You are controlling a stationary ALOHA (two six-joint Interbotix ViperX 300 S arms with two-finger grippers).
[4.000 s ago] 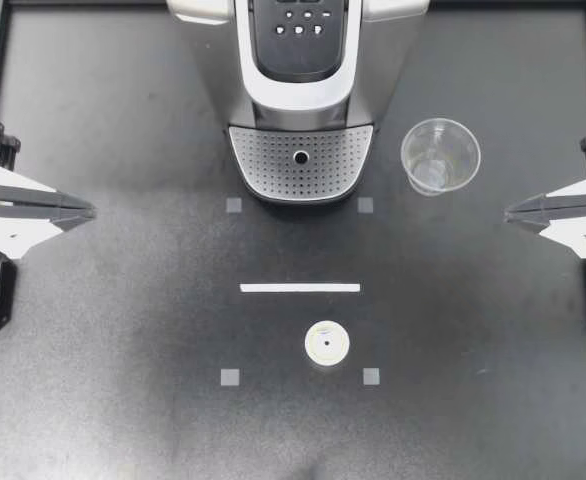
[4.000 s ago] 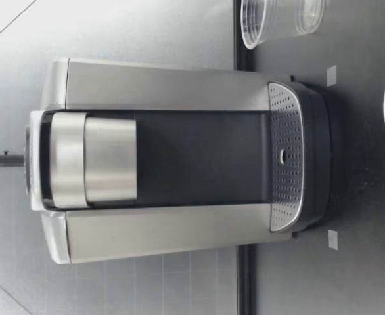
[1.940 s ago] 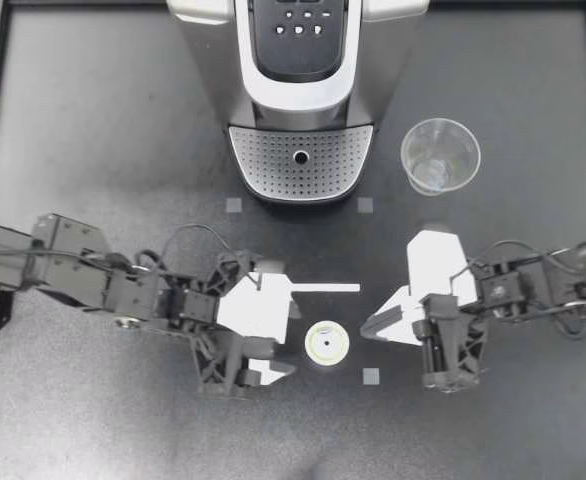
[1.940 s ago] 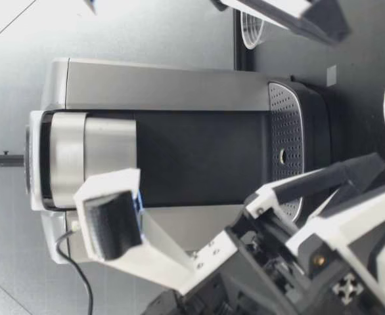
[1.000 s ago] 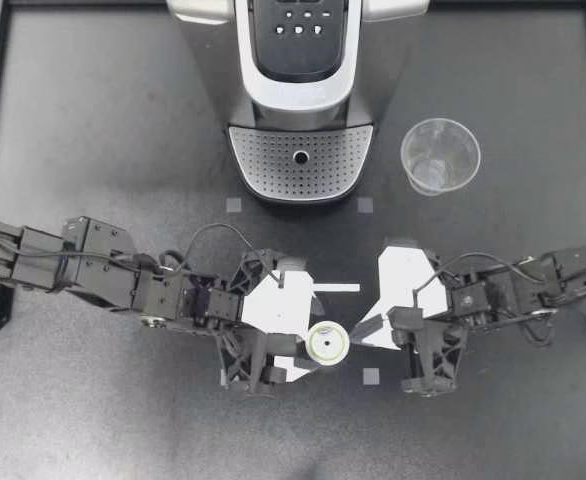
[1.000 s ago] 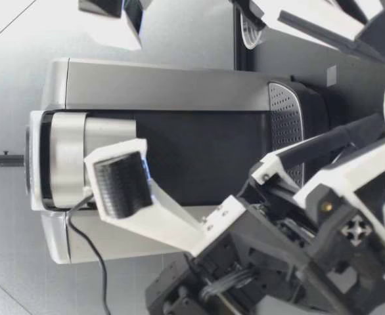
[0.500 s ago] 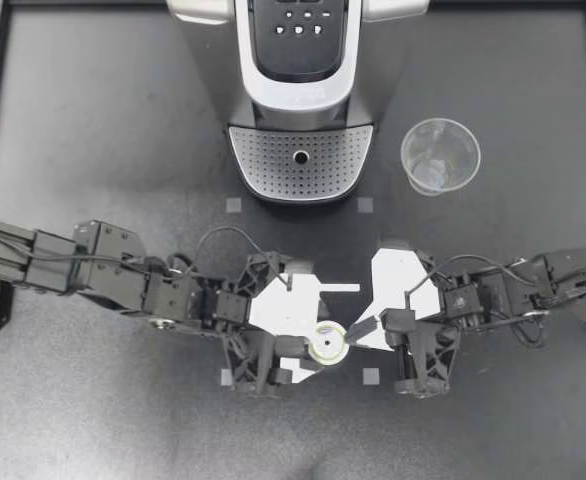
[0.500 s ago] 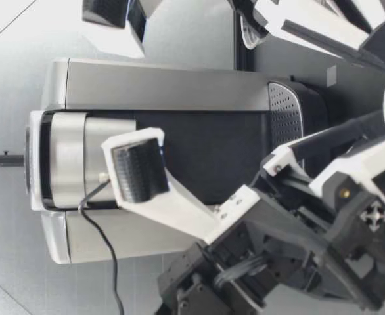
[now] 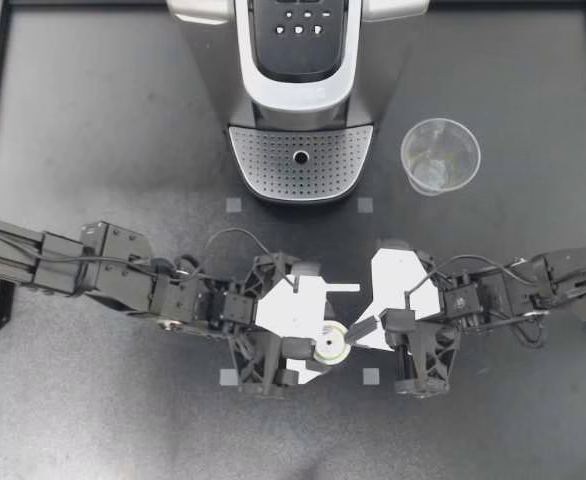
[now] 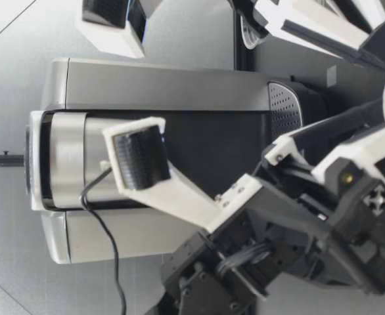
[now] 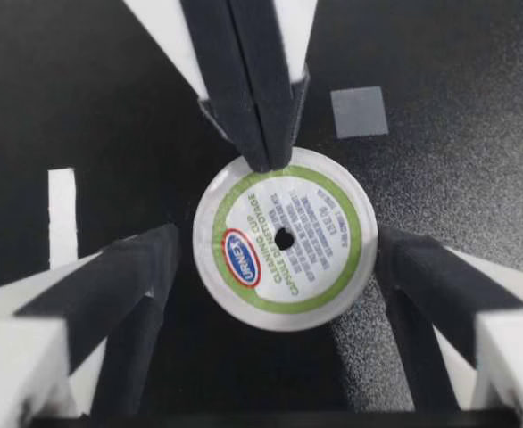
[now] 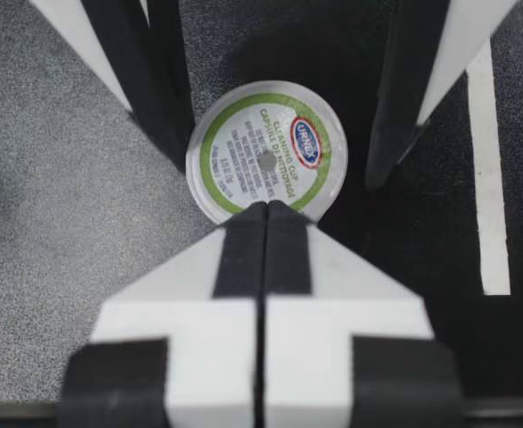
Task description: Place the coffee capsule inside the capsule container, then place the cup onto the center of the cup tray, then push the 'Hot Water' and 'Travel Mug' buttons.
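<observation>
left gripper (image 9: 320, 348): open, one finger (image 11: 132, 285) on each side of the coffee capsule (image 9: 330, 344), small gap showing on one side (so no grip)
right gripper (image 9: 355, 329): fingers pressed together on nothing, tips touching the coffee capsule rim
coffee capsule: sits on the table (image 9: 93, 150), printed lid up, in front of the coffee machine (image 9: 301, 60), well apart from it
cup (image 9: 440, 155): upright on the table, just beside the cup tray (image 9: 273, 165)
</observation>
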